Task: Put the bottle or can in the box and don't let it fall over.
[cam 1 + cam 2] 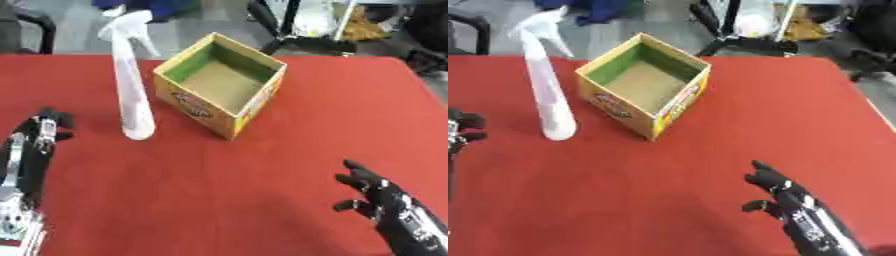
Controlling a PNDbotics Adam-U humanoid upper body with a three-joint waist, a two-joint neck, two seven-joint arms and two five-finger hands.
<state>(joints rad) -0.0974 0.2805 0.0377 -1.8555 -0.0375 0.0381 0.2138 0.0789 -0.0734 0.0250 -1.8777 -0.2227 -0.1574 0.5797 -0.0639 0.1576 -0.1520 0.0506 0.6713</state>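
A tall white spray bottle (131, 85) stands upright on the red table (245, 175), just left of an open yellow cardboard box (220, 82) with a green inside and nothing in it. My left hand (42, 131) lies at the left edge, a short way left of the bottle, fingers relaxed and holding nothing. At the lower right my right hand (372, 192) rests open, fingers spread, far from both bottle and box.
Behind the table's far edge are a chair at the left, black stand legs (280, 35) and blue and yellow clutter on the floor. The table's right edge (429, 87) runs diagonally past the box.
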